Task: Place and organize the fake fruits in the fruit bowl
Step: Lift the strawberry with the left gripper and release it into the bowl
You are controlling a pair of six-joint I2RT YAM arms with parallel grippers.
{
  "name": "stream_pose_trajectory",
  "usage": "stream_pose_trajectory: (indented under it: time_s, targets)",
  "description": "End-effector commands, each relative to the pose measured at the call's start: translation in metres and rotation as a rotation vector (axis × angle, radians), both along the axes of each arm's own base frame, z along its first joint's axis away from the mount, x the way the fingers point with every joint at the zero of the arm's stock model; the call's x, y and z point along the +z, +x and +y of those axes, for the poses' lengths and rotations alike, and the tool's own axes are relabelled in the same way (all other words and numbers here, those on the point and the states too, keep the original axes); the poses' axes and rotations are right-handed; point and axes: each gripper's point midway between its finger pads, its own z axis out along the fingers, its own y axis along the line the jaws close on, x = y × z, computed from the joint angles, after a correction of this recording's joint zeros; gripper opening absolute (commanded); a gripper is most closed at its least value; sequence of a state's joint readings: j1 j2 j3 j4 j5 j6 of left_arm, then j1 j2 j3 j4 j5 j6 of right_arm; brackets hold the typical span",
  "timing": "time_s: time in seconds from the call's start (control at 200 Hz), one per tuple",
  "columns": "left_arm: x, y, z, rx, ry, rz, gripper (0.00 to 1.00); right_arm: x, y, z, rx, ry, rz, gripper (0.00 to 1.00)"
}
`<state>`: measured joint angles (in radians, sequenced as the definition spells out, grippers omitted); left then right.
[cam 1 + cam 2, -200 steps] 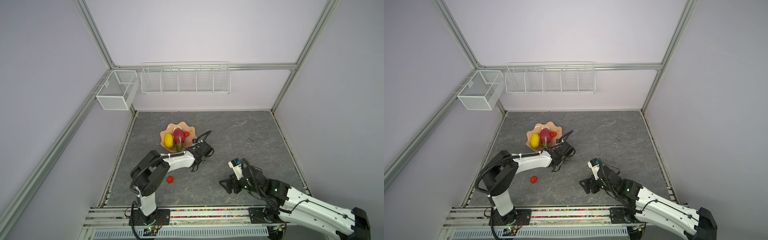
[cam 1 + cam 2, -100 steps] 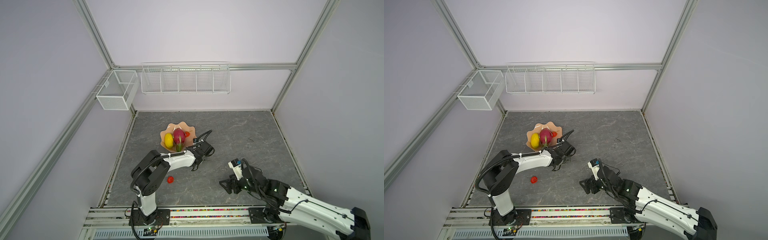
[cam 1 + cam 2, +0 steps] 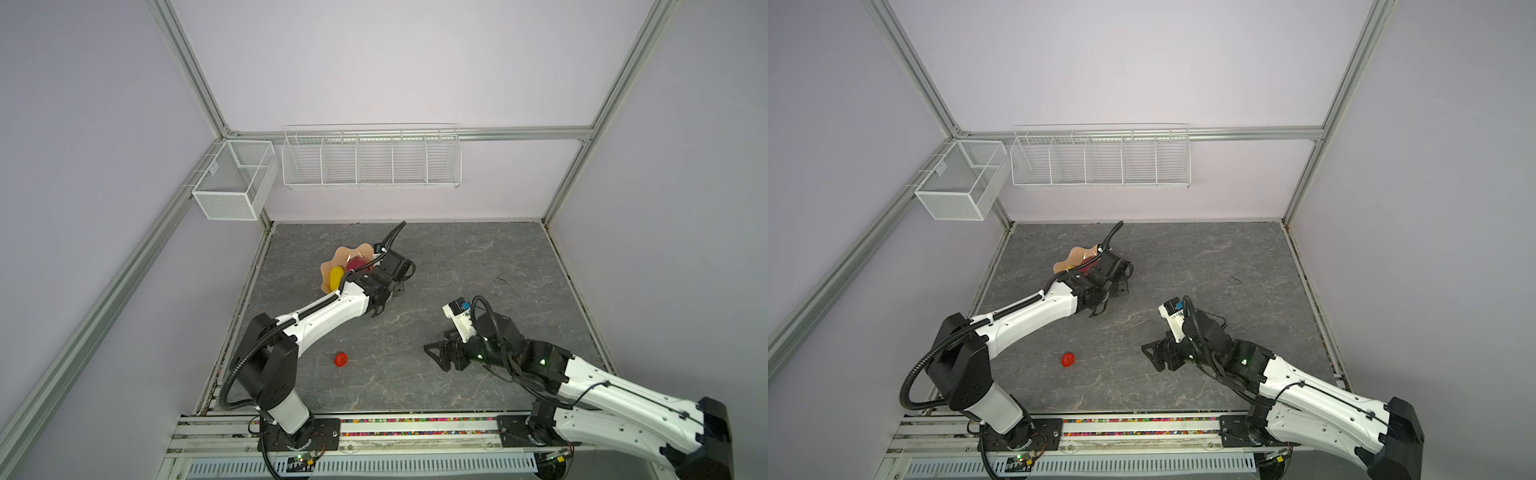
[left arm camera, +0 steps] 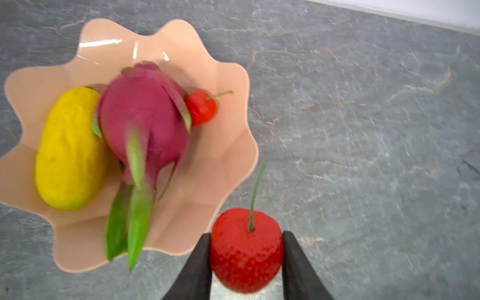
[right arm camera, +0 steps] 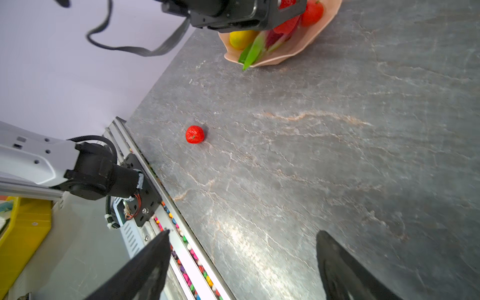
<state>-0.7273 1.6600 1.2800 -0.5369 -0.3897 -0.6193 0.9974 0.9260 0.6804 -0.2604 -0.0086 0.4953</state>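
My left gripper is shut on a red strawberry-like fruit with a green stem, just outside the rim of the peach fruit bowl. In the bowl lie a magenta dragon fruit, a yellow oblong fruit and a small red fruit. In both top views the left arm partly covers the bowl and hides the held fruit. Another red fruit lies alone on the table near the front left. My right gripper stands open and empty over the table, right of that fruit.
White wire baskets and a mesh basket hang on the back and left walls. A metal rail runs along the table's front edge. A small dark scrap lies at the right of the table.
My left gripper has shut on the red fruit and the arm has moved up toward the bowl, now covering part of it. The right arm has moved up and a little sideways.
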Motion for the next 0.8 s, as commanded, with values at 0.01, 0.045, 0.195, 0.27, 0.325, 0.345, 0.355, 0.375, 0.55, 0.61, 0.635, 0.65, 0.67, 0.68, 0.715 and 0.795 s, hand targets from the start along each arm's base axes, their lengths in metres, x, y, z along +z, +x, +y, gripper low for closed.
stream_pose_trajectory:
  time_s: [0.01,0.045,0.195,0.27,0.325,0.345,0.355,0.375,0.55,0.61,0.635,0.65,0.67,0.68,0.715,0.795]
  targets:
    - [-0.018,0.018,0.016,0.001,0.095,0.056,0.36,0.006,0.0,0.01,0.048,0.012,-0.016,0.89]
    - [-0.023,0.024,0.016,0.003,0.099,0.07,0.36,0.005,0.0,0.01,0.046,0.011,-0.016,0.89]
    - [-0.046,0.043,0.011,-0.011,0.128,0.109,0.36,0.0,0.001,0.005,0.027,-0.004,-0.012,0.89]
    - [-0.055,0.046,0.009,-0.014,0.148,0.133,0.37,-0.003,0.0,0.002,0.019,-0.016,-0.012,0.89]
    - [-0.062,0.048,0.008,-0.013,0.155,0.144,0.37,-0.004,0.001,-0.001,0.011,-0.021,-0.013,0.89]
    - [-0.064,0.048,0.008,-0.013,0.159,0.146,0.37,-0.004,0.001,-0.002,0.01,-0.023,-0.013,0.89]
    - [-0.064,0.048,0.008,-0.012,0.159,0.146,0.38,-0.004,0.001,-0.002,0.009,-0.023,-0.014,0.89]
    - [-0.067,0.048,0.009,-0.012,0.166,0.152,0.38,-0.004,0.001,-0.003,0.008,-0.022,-0.014,0.89]
    - [-0.074,0.048,0.011,-0.009,0.195,0.166,0.43,-0.003,0.001,-0.003,0.008,-0.02,-0.012,0.89]
    - [-0.074,0.048,0.011,-0.011,0.195,0.168,0.45,-0.002,0.001,-0.002,0.008,-0.019,-0.013,0.89]
    - [-0.075,0.048,0.012,-0.01,0.195,0.169,0.45,-0.002,0.001,-0.002,0.007,-0.019,-0.013,0.89]
    - [-0.074,0.048,0.011,-0.012,0.196,0.168,0.46,-0.002,0.001,-0.002,0.007,-0.02,-0.013,0.89]
    - [-0.074,0.048,0.011,-0.013,0.197,0.168,0.46,-0.003,0.002,-0.002,0.005,-0.021,-0.012,0.89]
    - [-0.074,0.048,0.011,-0.013,0.197,0.169,0.47,-0.003,0.002,-0.002,0.005,-0.021,-0.011,0.89]
    - [-0.073,0.048,0.011,-0.012,0.198,0.167,0.48,-0.003,0.001,-0.002,0.006,-0.022,-0.011,0.89]
    - [-0.069,0.049,0.011,-0.014,0.198,0.162,0.52,-0.004,0.001,-0.003,0.005,-0.023,-0.008,0.89]
